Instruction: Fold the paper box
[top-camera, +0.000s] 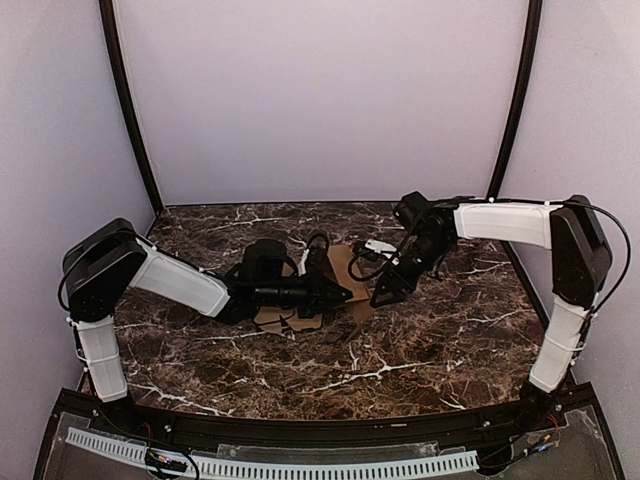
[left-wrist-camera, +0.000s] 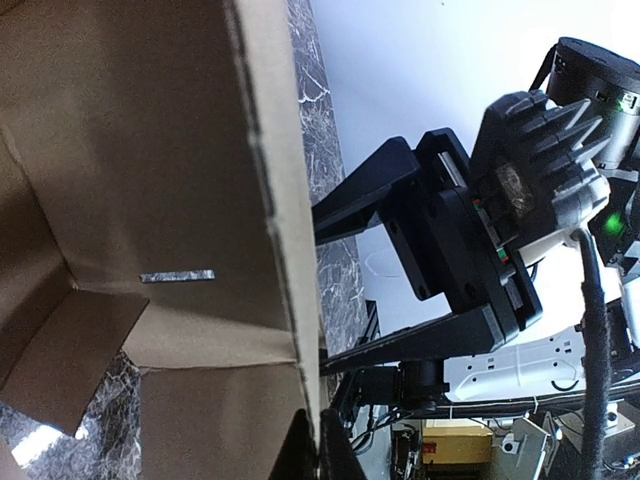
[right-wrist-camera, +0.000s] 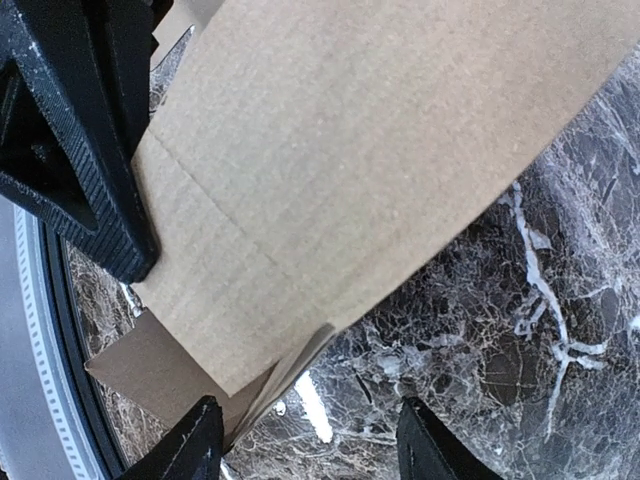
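Note:
The paper box (top-camera: 343, 262) is a brown cardboard piece, partly folded, with panels standing and flaps lying on the marble table (top-camera: 430, 340). My left gripper (top-camera: 340, 293) is shut on the edge of one standing panel; in the left wrist view its fingertips (left-wrist-camera: 313, 420) pinch the box (left-wrist-camera: 150, 150) at that edge. My right gripper (top-camera: 385, 290) is open just right of the box. In the right wrist view it (right-wrist-camera: 310, 440) is open and empty, with a box panel (right-wrist-camera: 350, 150) just ahead of the fingers.
The left gripper's black fingers (right-wrist-camera: 70, 150) sit at the top left of the right wrist view, against the cardboard. The right gripper's open fingers (left-wrist-camera: 400, 350) reach toward the panel in the left wrist view. Rounded flaps (top-camera: 285, 322) lie flat near the left arm.

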